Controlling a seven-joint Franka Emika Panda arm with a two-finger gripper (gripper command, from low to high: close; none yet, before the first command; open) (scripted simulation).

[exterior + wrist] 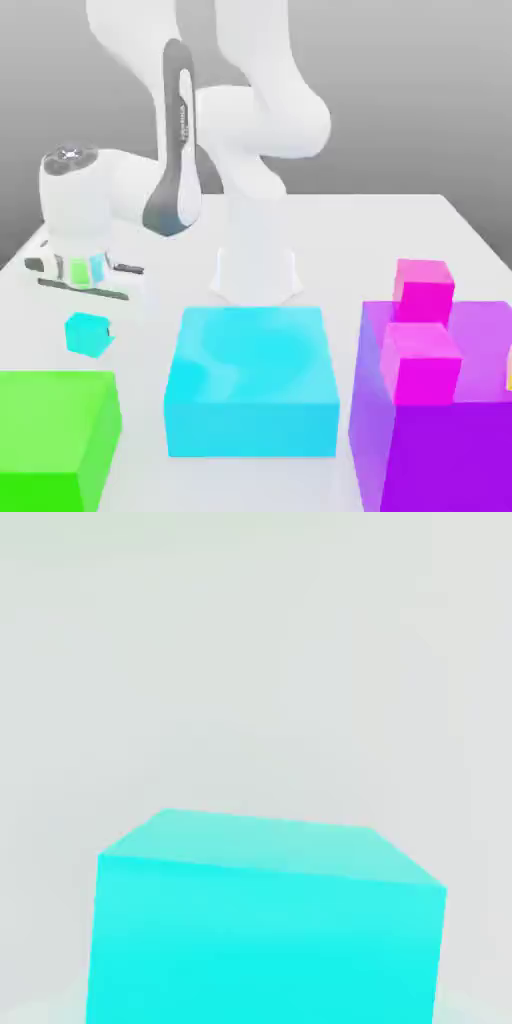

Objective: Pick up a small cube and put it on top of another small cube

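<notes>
Small cyan cube (88, 333) on table (150, 330)

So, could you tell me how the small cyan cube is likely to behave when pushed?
The small cyan cube has flat faces, so it should slide rather than roll. It looks rigid and sits squat on the table, so tipping seems unlikely.

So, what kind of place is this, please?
Most likely a simulated tabletop for block stacking, not a real room: a plain white table against a grey backdrop, flat-coloured blocks such as the small cyan cube and the big purple block, and a white robot arm.
</notes>
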